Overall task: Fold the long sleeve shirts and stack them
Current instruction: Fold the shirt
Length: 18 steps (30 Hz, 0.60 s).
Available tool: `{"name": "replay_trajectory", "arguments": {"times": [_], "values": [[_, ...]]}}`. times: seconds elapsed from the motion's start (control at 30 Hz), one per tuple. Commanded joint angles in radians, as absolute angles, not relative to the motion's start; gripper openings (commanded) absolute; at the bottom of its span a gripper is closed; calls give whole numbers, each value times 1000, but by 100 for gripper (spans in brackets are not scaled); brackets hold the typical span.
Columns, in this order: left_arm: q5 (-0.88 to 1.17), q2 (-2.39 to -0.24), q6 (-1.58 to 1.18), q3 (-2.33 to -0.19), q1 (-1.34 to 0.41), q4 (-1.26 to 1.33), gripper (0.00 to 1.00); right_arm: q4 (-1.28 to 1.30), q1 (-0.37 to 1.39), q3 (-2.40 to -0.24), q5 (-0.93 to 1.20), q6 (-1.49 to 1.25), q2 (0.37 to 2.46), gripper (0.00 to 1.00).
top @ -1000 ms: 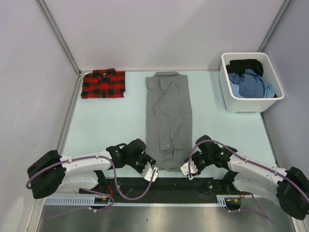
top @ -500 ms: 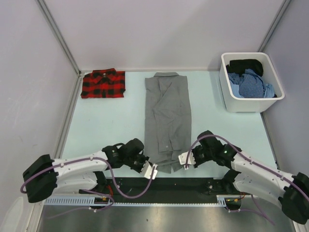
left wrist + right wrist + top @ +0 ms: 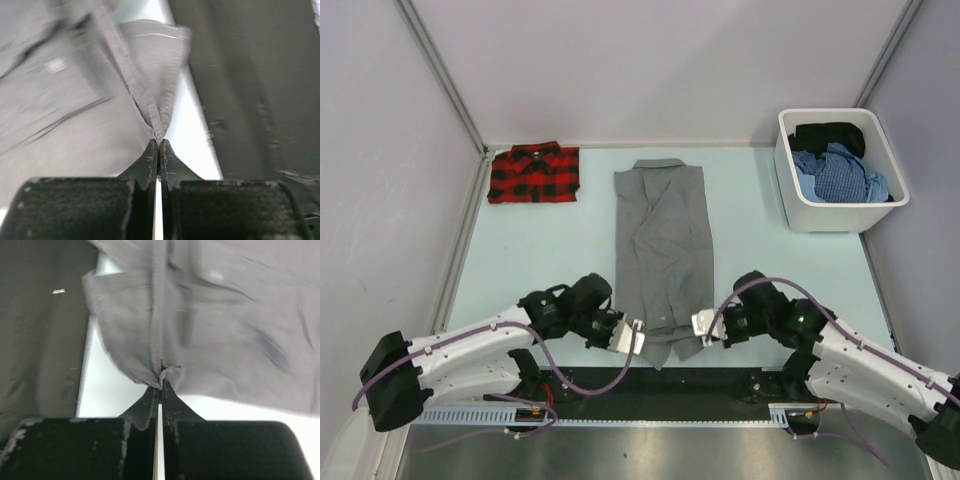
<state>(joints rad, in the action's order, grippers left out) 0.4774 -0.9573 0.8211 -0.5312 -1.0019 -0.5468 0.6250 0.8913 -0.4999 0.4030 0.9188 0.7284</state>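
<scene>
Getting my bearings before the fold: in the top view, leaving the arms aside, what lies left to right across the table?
red plaid shirt → grey shirt → white bin

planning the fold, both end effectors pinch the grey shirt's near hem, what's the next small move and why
Probably lift both a little more, then carry the hem toward the collar. The left end effector and right end effector are each shut on a near corner of the grey shirt, which lies flat except for its lifted near end.
</scene>
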Motion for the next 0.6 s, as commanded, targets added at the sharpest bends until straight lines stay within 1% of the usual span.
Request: {"name": "replay_trajectory", "arguments": {"times": [0.0, 0.13, 0.17, 0.2, 0.27, 0.3, 0.37, 0.4, 0.43, 0.47, 0.57], "values": [[592, -1009, 810, -664, -855, -581, 0, 600, 713, -656, 481, 865, 830, 0], [620, -1093, 850, -744, -772, -569, 0, 542, 579, -738, 548, 902, 958, 0], [627, -1117, 851, -783, -725, -555, 0, 517, 554, -756, 576, 917, 985, 0], [633, -1182, 853, -808, -700, -554, 0, 505, 507, -776, 589, 940, 1052, 0], [653, -1250, 856, -904, -626, -557, 0, 474, 462, -854, 627, 959, 1123, 0], [657, -1293, 854, -940, -603, -557, 0, 463, 436, -885, 637, 965, 1211, 0], [661, -1406, 854, -1050, -543, -558, 0, 440, 370, -987, 670, 994, 1306, 0], [657, -1442, 859, -1087, -526, -560, 0, 434, 353, -1029, 681, 1003, 1349, 0], [654, -1512, 868, -1119, -512, -558, 0, 428, 322, -1066, 689, 1020, 1436, 0], [647, -1543, 870, -1184, -490, -557, 0, 426, 312, -1139, 705, 1026, 1475, 0], [624, -1670, 871, -1306, -460, -552, 0, 402, 276, -1254, 724, 1048, 1618, 0]]}}
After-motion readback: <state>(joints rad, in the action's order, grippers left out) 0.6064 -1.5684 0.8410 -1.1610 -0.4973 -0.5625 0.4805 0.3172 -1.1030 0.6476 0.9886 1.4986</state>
